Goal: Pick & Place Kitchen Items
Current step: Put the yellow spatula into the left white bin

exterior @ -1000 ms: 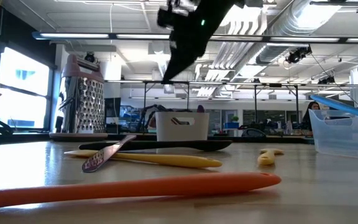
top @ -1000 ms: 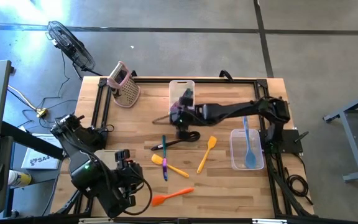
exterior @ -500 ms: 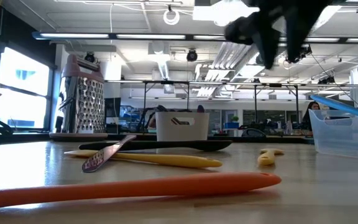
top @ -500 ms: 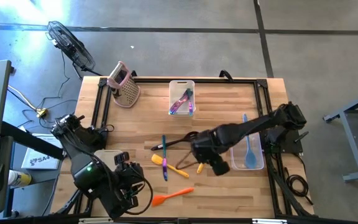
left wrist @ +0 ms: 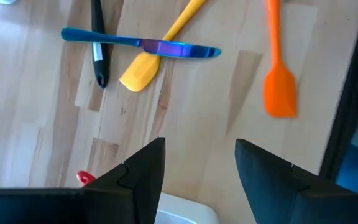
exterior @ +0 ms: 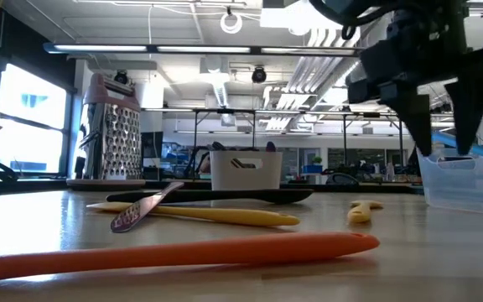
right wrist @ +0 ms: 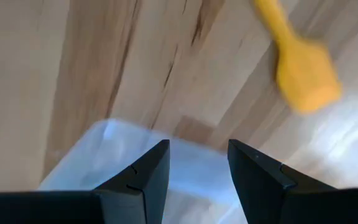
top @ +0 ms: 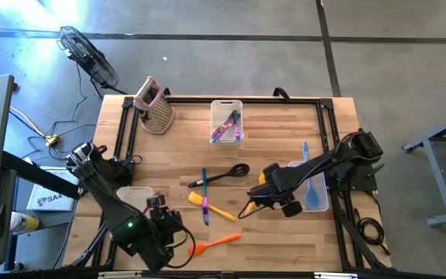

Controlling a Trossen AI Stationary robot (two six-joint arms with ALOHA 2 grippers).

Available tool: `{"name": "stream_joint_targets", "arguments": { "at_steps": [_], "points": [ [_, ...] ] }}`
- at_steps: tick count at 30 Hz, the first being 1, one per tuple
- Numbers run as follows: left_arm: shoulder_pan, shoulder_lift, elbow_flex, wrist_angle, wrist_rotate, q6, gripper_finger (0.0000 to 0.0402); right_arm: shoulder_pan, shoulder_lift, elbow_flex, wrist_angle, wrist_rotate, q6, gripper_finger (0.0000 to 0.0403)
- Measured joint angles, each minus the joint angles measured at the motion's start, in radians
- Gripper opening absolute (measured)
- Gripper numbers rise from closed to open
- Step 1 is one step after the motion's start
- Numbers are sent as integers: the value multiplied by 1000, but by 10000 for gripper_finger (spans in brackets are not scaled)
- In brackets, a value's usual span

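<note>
From above, the wooden table held the kitchen tools. The right gripper hung over the yellow-orange spatula, just beside the clear bin. A second before, this arm had reached to the white bin at the back of the table; it had since swung over toward the clear bin. The blue spoon lay inside the clear bin. Pink and purple tools lay in the white bin. Between the two bins lay the black ladle, the blue knife, the yellow spatula and, nearer the front edge, the orange spatula. The left gripper waited by the front edge, close to the orange spatula. It had crept a little nearer to that spatula.

From table height, the right gripper hung up high in front of the clear bin, fingers apart and holding nothing. Earlier it was up over the white bin. The orange spatula had not moved.

In the left wrist view, the left gripper had its fingers apart and empty. Past them lay the orange spatula, the blue knife and the yellow spatula.

In the right wrist view, the right gripper stood open over the clear bin's edge, near the yellow-orange spatula.
</note>
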Motion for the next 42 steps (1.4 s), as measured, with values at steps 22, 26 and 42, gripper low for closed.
{"name": "stream_joint_targets", "arguments": {
  "at_steps": [22, 26, 42],
  "points": [
    [0, -2, -13, 143, -3, 0, 187, -169, 42, -24, 222, 68, -437, 156],
    [0, -2, -13, 158, 19, 0, 187, -196, 81, -24, 233, 56, -493, 156],
    [0, -1, -13, 195, 23, -12, 187, -256, 159, -41, 286, -10, -539, 156]
  ]
}}
